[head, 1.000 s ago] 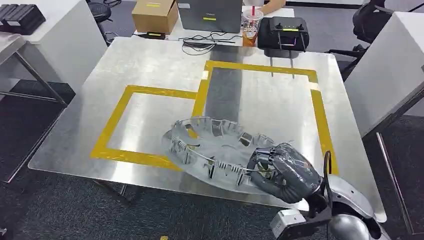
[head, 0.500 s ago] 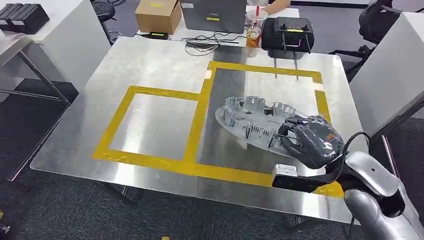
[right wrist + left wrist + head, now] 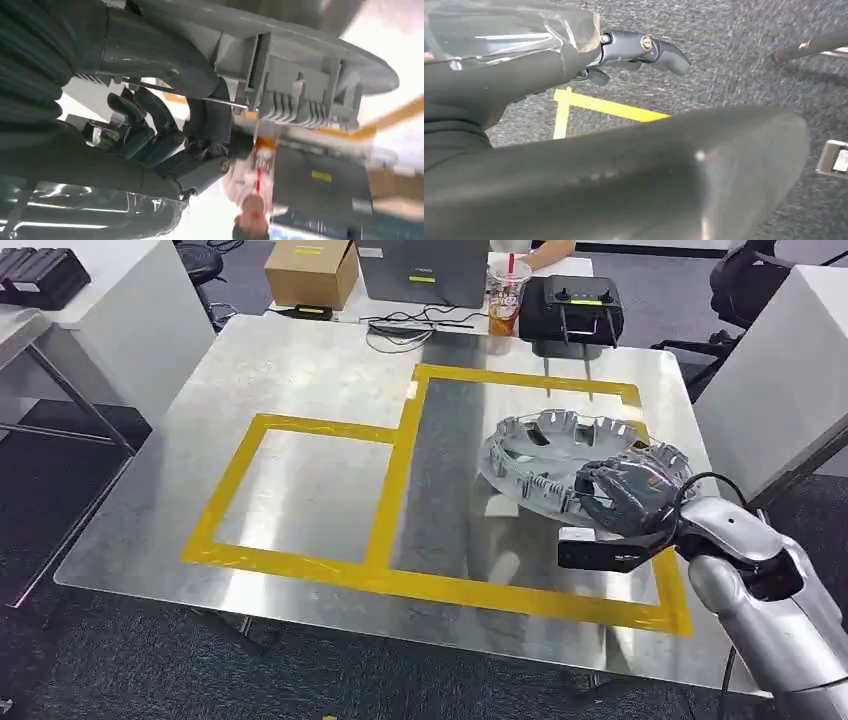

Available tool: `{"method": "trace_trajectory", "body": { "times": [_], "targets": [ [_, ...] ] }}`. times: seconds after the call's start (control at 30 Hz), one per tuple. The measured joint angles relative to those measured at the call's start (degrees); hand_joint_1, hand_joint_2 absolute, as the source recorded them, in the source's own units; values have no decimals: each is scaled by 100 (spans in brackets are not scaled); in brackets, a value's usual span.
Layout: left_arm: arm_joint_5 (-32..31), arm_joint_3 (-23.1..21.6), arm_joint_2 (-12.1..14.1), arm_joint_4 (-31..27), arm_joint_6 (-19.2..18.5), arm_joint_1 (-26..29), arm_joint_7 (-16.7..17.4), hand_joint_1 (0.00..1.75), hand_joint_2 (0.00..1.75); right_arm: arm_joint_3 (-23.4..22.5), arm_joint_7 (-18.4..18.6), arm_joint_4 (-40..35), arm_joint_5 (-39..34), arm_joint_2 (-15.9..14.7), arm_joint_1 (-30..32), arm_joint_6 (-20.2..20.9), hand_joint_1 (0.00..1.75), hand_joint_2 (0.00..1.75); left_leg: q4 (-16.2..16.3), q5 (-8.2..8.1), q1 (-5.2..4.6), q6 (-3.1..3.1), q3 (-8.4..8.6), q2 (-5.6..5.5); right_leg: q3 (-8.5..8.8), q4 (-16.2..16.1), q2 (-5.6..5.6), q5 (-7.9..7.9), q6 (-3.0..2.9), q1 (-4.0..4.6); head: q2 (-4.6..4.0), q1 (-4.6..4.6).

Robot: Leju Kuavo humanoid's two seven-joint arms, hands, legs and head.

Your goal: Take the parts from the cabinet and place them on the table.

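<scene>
The part is a round silver-grey plastic wheel cover (image 3: 556, 448) with clips around its rim. My right hand (image 3: 628, 496) grips its near rim and holds it tilted over the right yellow-taped rectangle (image 3: 520, 375) of the metal table (image 3: 300, 370). Whether its far edge touches the table I cannot tell. In the right wrist view my dark fingers (image 3: 165, 140) curl under the cover's ribbed rim (image 3: 300, 75). My left hand (image 3: 639, 50) hangs beside my body over grey carpet, fingers stretched out, holding nothing.
Beyond the table's far edge stand a cardboard box (image 3: 310, 270), a laptop (image 3: 420, 270), a drink cup (image 3: 505, 285) and a black case (image 3: 580, 308). White tables flank both sides (image 3: 110, 310) (image 3: 770, 370). A left taped square (image 3: 300, 490) lies bare.
My right hand has carried the wheel cover from the table's near edge rightward and farther away, into the right taped rectangle. The camera view shifted slightly.
</scene>
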Motion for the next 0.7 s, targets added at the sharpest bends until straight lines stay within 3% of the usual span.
{"method": "trace_trajectory", "body": {
  "times": [0.03,0.07,0.1,0.17,0.2,0.23,0.27,0.3,0.37,0.4,0.43,0.47,0.5,0.53,0.57,0.6,0.7],
  "targets": [
    [0,0,2,-4,-28,-4,-26,0,0,89,-57,160,48,0,-70,-7,175,175,-70,37,3,47,37,-1,18,-32,1,9,37,15,0,-2],
    [-9,-2,0,-9,-46,-9,-28,0,0,132,-89,272,70,-7,-125,-13,175,175,-169,104,69,86,120,3,-28,23,-10,-23,46,-8,0,8],
    [-7,-2,-7,-9,-67,-15,-39,0,0,209,-139,403,98,-11,-229,-18,175,175,-209,129,53,124,143,0,-113,201,-9,-120,33,5,0,26],
    [-18,-2,-2,-13,-76,-21,-70,0,0,442,-249,732,166,4,-481,-39,175,175,-207,133,34,137,136,8,-557,1089,-7,-477,-25,4,0,31],
    [-48,-2,-2,-15,-83,-24,-118,0,0,623,-321,968,201,42,-609,-72,175,175,-206,129,23,142,136,9,-815,1594,-8,-635,-23,2,0,31],
    [-59,-2,-2,-15,-81,-26,-127,0,0,809,-363,1215,231,109,-716,-94,175,175,-202,129,18,141,135,9,-959,1845,-8,-666,10,1,0,31],
    [-61,-2,-2,-15,-74,-27,-127,0,0,939,-369,1375,240,163,-822,-107,175,175,-200,128,18,140,139,9,-944,1762,-9,-589,55,-5,0,31],
    [-68,-2,-2,-15,-74,-34,-129,0,0,1105,-371,1579,251,242,-934,-122,175,175,-192,124,19,134,140,8,-798,1441,-10,-425,117,-14,0,30],
    [-96,-2,-2,-15,-72,-49,-131,0,0,1250,-376,1799,253,328,-1106,-140,175,175,-142,97,23,95,137,-10,-259,344,-16,-5,219,-37,0,31],
    [-107,-2,0,-20,-72,-47,-133,0,0,1311,-376,1912,251,367,-1205,-153,175,175,-96,69,-9,55,107,-16,-121,27,-17,33,170,-28,0,44],
    [-114,-2,2,-30,-70,-47,-137,0,0,1374,-378,2003,249,407,-1262,-179,175,175,-65,43,-28,28,87,-22,-86,20,-7,71,81,-20,0,24],
    [-113,0,2,-35,-63,-45,-140,0,0,1422,-378,2069,249,430,-1296,-192,175,175,-64,47,-26,13,82,-23,-92,30,-6,69,39,-1,0,31],
    [-116,0,2,-35,-57,-41,-140,0,175,1462,-378,2128,249,448,-1317,-199,0,0,-72,50,-10,-2,84,-22,-95,33,-6,70,9,18,0,31],
    [-118,0,2,-37,-54,-42,-140,0,175,1494,-380,2172,245,463,-1330,-201,0,0,-69,47,0,-19,83,-20,-95,24,-7,80,-19,17,0,31],
    [-118,0,7,-57,-52,-42,-140,0,175,1525,-387,2198,245,490,-1349,-203,0,0,-36,6,15,-54,51,-19,-77,8,-7,88,-51,-37,0,39],
    [-122,0,-2,-63,-35,-42,-146,0,175,1558,-387,2227,240,501,-1372,-214,0,0,141,-126,21,-106,-12,-10,-62,10,-11,85,-87,-37,0,9],
    [-405,0,18,-63,132,-47,-210,0,175,1733,-400,2463,214,680,-1566,-251,0,0,1406,-686,83,-203,-616,-7,-60,13,2,74,-107,-25,0,-15]
  ]
}}
